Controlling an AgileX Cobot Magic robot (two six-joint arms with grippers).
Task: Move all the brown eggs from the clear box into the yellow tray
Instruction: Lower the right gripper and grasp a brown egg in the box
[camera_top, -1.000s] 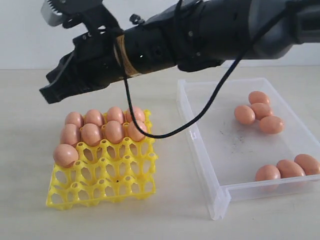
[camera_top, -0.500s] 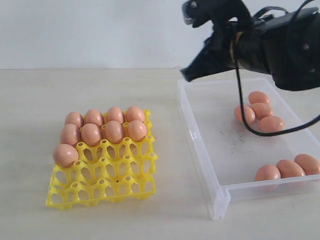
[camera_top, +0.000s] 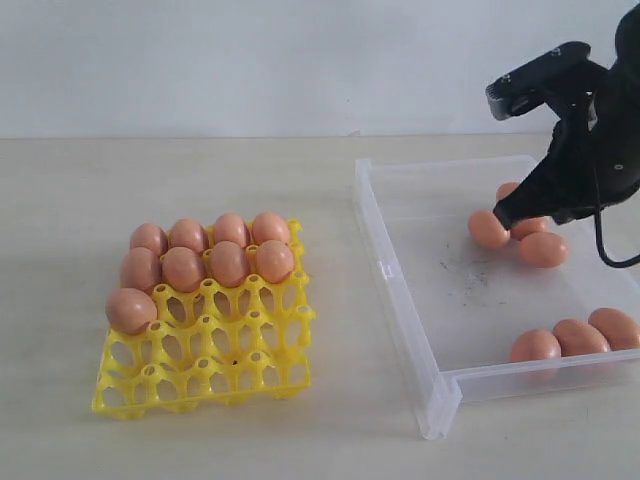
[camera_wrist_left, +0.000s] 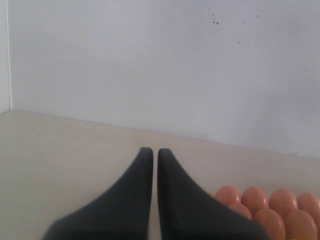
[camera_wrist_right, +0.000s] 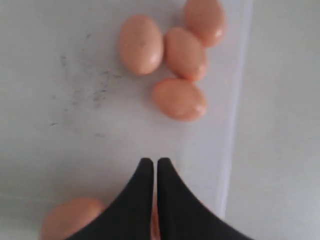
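The yellow tray (camera_top: 230, 350) sits at the left with several brown eggs (camera_top: 205, 255) filling its far cups and one cup of the third row. The clear box (camera_top: 395, 290) lies at the right. It holds a cluster of eggs (camera_top: 543, 249) near its far side and three more eggs (camera_top: 575, 337) at its near right corner. My right gripper (camera_top: 503, 215) hangs shut and empty over the far cluster (camera_wrist_right: 180, 98), its fingertips (camera_wrist_right: 145, 165) close together. My left gripper (camera_wrist_left: 152, 150) is shut and empty, with tray eggs (camera_wrist_left: 270, 202) beside it.
Dark scuff marks (camera_top: 470, 285) mark the box floor. The box's long right wall (camera_wrist_right: 235, 115) runs beside the egg cluster. A pale wall (camera_top: 250, 60) stands behind the table. A black cable (camera_top: 615, 255) loops down from the right arm.
The right arm has swung from above the tray across to the right and dropped over the far egg cluster in the box. The eggs in tray and box have not moved.
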